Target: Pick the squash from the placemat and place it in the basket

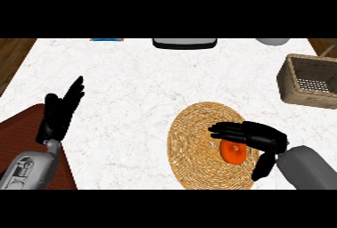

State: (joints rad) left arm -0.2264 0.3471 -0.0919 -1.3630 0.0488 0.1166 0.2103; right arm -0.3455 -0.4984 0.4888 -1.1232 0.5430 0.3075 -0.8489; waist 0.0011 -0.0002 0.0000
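An orange squash [232,152] lies on the round woven placemat [194,133] at the lower middle of the counter. My right hand [258,137] hovers over it from the right, fingers stretched left across its top and thumb hanging down at its right side, not closed round it. The brown wicker basket [309,80] stands at the right edge, well up and to the right of the placemat. My left hand [60,111] rests open at the left, fingers pointing up.
A dark tray-like object [185,42] sits at the counter's far edge, with a blue item [107,39] to its left and a pale bowl [273,41] to its right. The counter's left edge meets a dark wooden floor [13,53].
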